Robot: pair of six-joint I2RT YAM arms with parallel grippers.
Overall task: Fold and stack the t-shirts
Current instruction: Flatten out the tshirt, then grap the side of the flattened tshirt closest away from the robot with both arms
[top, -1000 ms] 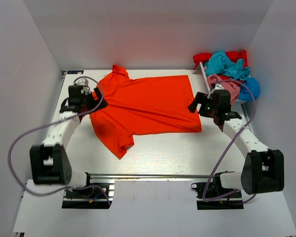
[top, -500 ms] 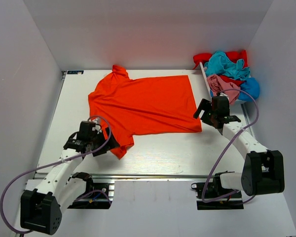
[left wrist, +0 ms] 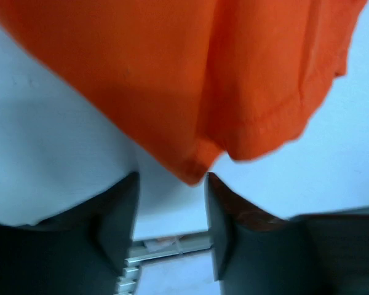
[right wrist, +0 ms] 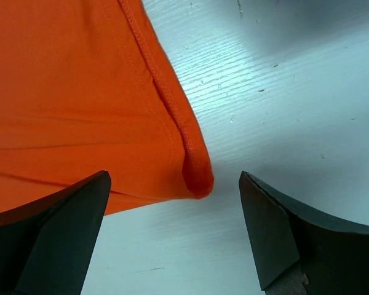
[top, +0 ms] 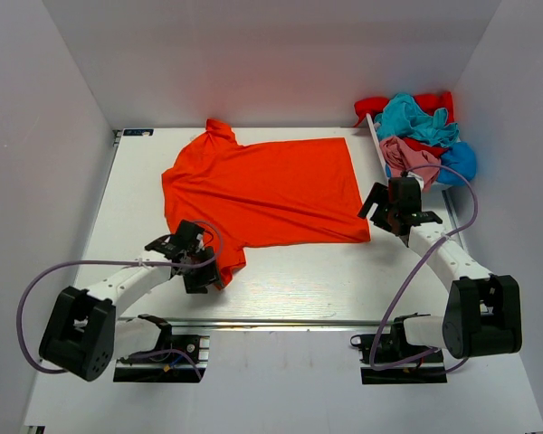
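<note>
1. The white tabletop [top: 308,280] carries everything. The two arms are bolted at its near edge.
2. An orange shirt [top: 262,190] lies spread flat across the middle and far part of the tabletop. Its collar end points left and its hem runs down the right side. One sleeve [top: 219,131] sticks out far, the other [top: 222,262] near-left.
3. A crumpled pile sits at the far right corner, well apart from the orange shirt. It holds a teal shirt [top: 414,117] on top, a pink shirt [top: 409,154] nearer, a red shirt [top: 373,107] behind and a blue shirt [top: 462,161] at the right.
4. The left tool [left wrist: 169,212] is low at the near sleeve. Its jaws are parted with nothing clamped. In the left wrist view the sleeve's corner [left wrist: 194,169] hangs just between the two fingers [left wrist: 117,221].
5. The right tool [right wrist: 172,236] is at the hem's near right corner [right wrist: 197,178] with its jaws spread wide and empty. That corner lies flat on the tabletop between and just ahead of the fingers [right wrist: 55,239], not touching them.
</note>
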